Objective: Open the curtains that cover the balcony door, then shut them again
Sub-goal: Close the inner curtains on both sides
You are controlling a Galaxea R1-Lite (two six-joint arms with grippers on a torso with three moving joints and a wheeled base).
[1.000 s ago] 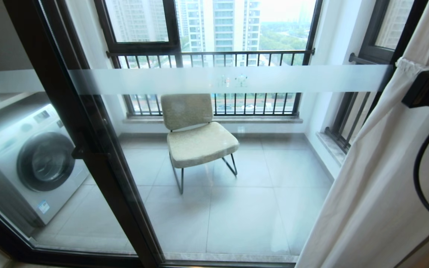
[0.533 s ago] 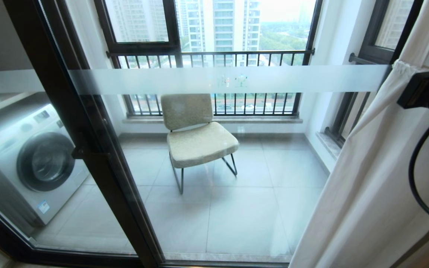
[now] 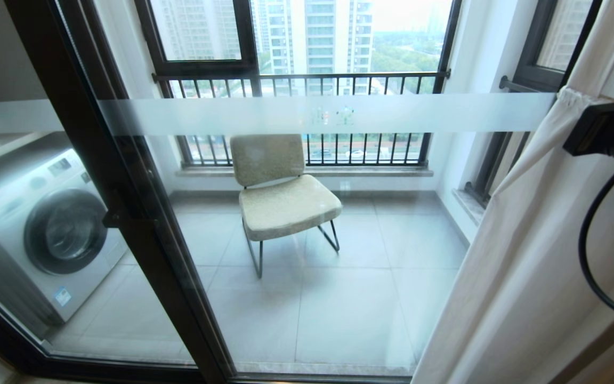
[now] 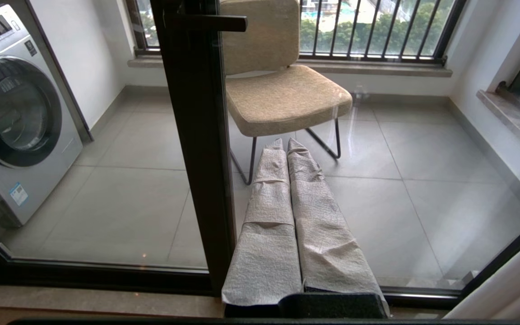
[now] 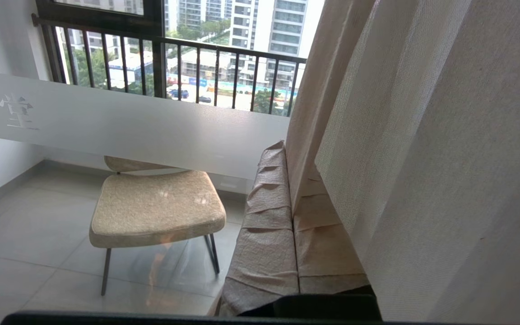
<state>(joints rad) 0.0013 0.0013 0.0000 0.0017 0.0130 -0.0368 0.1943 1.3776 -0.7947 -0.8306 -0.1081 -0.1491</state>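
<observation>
Leftward since the earlier frame, the curtains' (image 3: 504,256) edge has crept across the head view's right side. Right gripper (image 5: 287,158) is clenched on that hem, the drape hanging floor-length beside it. Left gripper (image 4: 287,149), clenched empty, faces the balcony door (image 3: 126,213); tiled balcony beyond.

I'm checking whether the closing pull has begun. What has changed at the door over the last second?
The curtains, pinched by the right gripper, have crept leftward across the glass of the balcony door; the right arm's black camera housing moved left with them. The left gripper stays shut and parked low before the door frame. The chair and washing machine are unchanged.
</observation>
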